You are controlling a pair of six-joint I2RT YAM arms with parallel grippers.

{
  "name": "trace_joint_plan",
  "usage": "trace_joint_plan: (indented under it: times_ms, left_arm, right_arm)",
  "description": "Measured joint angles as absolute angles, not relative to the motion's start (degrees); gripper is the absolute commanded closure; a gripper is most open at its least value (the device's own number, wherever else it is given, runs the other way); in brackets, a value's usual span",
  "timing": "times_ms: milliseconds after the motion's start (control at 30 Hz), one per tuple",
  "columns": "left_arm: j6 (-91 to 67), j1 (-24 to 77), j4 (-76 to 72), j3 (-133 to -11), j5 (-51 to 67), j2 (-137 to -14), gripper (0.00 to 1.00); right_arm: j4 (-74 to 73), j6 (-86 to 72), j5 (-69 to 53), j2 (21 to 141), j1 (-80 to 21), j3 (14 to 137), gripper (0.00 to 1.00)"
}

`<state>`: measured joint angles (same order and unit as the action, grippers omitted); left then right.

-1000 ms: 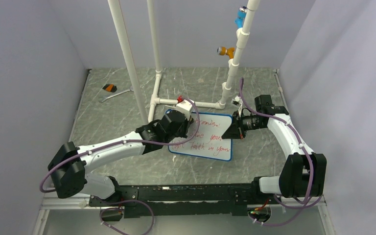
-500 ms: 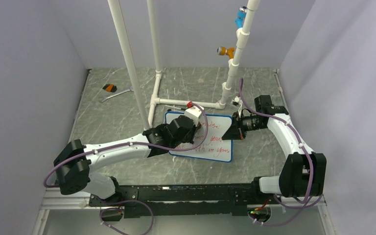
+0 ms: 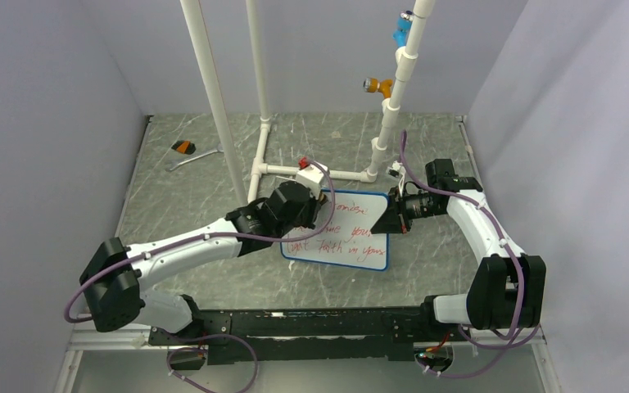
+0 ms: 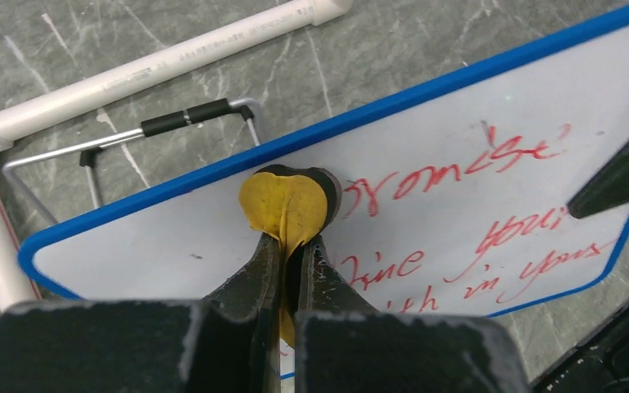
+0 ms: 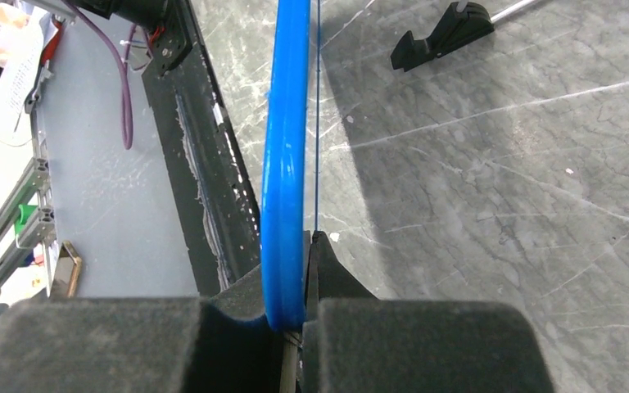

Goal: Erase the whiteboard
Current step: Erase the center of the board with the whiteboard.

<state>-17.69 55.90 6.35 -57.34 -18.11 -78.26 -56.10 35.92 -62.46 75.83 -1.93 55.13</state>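
The whiteboard [image 3: 352, 233], white with a blue frame and red handwriting, stands tilted up mid-table; it also shows in the left wrist view [image 4: 459, 188]. My left gripper [image 3: 321, 211] is shut on a round yellow eraser [image 4: 285, 205] with a black pad, pressed on the board's upper left part, left of the word "promise". The board face left of the eraser is plain white. My right gripper [image 3: 391, 219] is shut on the board's right edge; the blue frame [image 5: 285, 164] runs between its fingers [image 5: 328, 270].
A white PVC pipe frame [image 3: 262, 139] stands behind the board, with orange and blue fittings high on the right pipe [image 3: 385, 86]. A metal wire stand with black grips [image 4: 180, 123] lies behind the board. A wrench and an orange-black tool [image 3: 184, 147] lie far left.
My left gripper swept the eraser right and down over the board, then back up-left to near its first spot. The right gripper and board stayed still.
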Motion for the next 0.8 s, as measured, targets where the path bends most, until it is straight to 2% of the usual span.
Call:
trace_joint_plan:
  times_ms: [333,800]
  left_arm:
    - [-17.7,62.5,6.3,-58.3,-20.0,-82.5,1.00]
    - [-17.3,55.3,6.8,-58.3,-16.2,-79.3,1.00]
  right_arm:
    - [-57.0,36.0,-62.2,76.1,-2.0,55.1,1.00]
    - [-56.1,35.6,-62.5,76.1,-2.0,55.1,1.00]
